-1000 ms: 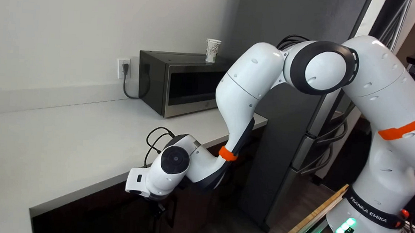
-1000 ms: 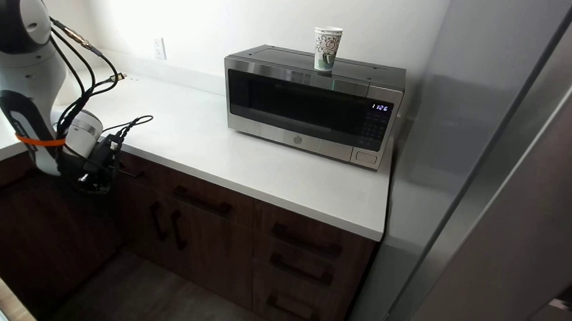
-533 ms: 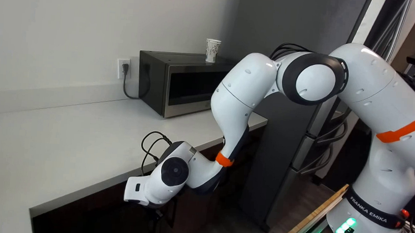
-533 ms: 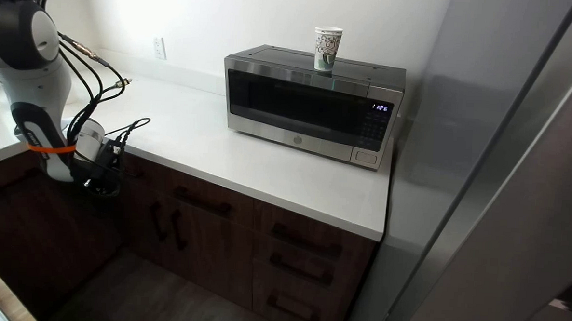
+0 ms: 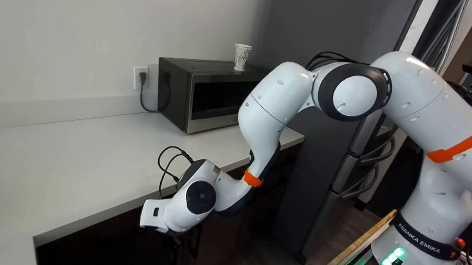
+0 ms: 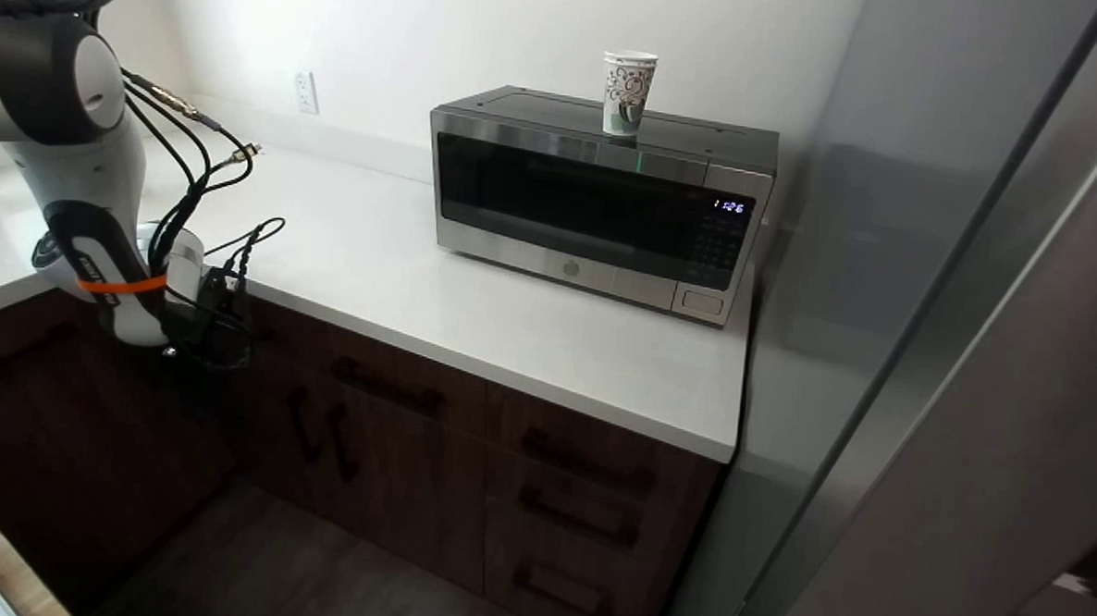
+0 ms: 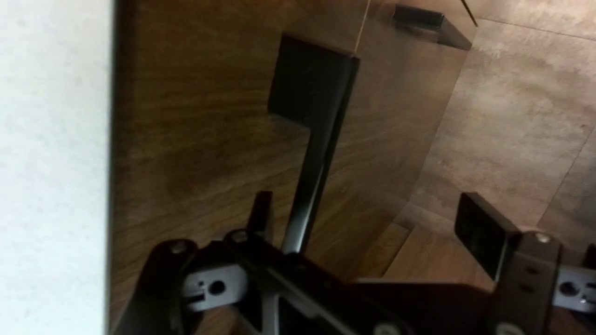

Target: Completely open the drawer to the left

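The drawer's dark brown wood front [image 7: 200, 125] fills the middle left of the wrist view. In an exterior view the drawer front [image 6: 295, 336] shows beside the hand and looks shut; its inside is not in view. Its dark bar handle [image 7: 309, 172] runs down between my fingers in the wrist view, much nearer the left finger. My gripper [image 7: 368, 214] is open and not closed on the handle. I cannot tell whether the left finger touches the handle; the handle's lower end is hidden by the gripper. In an exterior view the gripper [image 5: 174, 244] hangs dark before the cabinets.
The white countertop [image 6: 375, 254] overhangs the drawers, its edge close at left in the wrist view. A microwave [image 6: 562, 207] with paper cups [image 6: 627, 94] stands on it. Another drawer handle [image 6: 388, 389] and cabinet door handles [image 6: 344, 443] stick out. A fridge [image 5: 323, 126] stands beyond.
The upper arm has lowered. In an exterior view the hand has shifted right along the cabinet fronts; in both it has moved only slightly in height. The drawer shows no movement.
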Controlling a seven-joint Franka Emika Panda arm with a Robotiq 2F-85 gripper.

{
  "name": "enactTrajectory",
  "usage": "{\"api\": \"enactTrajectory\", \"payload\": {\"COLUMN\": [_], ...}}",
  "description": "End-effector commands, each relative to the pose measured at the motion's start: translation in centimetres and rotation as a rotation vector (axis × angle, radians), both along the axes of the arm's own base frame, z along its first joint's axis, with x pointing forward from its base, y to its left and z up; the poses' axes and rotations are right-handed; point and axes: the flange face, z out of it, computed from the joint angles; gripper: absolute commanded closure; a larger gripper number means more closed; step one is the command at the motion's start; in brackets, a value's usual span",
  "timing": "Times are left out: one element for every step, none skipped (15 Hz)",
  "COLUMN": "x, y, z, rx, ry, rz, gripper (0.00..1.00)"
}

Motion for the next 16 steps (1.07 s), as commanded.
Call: {"api": "enactTrajectory", "payload": {"x": [0.1,0.0,0.0,0.0,0.0,-0.2,-0.3,-0.5,-1.0,-1.4,-2.1,-2.7,-3.3,-3.9,-4.3,-4.8], "y": [-0.6,-0.8,-1.1,-1.3,-1.5,-1.6,-1.7,-1.6,-1.3,-1.0,-0.5,0.0,0.4,0.7,1.0,1.1], "z": [-1.4,-1.8,-2.1,-2.3,-2.5,-2.5,-2.4,-2.3,-1.9,-1.5,-1.0,-0.6,-0.3,-0.1,0.1,0.2], "rx": [0.003,0.000,0.001,-0.001,-0.002,0.000,0.005,0.009,0.015,0.018,0.016,0.014,0.015,0.013,0.020,0.017], "ry": [0.020,0.032,0.044,0.059,0.074,0.095,0.117,0.141,0.167,0.189,0.213,0.230,0.253,0.273,0.294,0.308], "rz": [-0.039,-0.048,-0.056,-0.062,-0.071,-0.080,-0.094,-0.102,-0.110,-0.116,-0.116,-0.117,-0.119,-0.126,-0.138,-0.150], "gripper": [0.00,0.00,0.00,0.00,0.00,0.00,0.00,0.00,0.00,0.00,0.00,0.00,0.00,0.00,0.00,0.00]}}
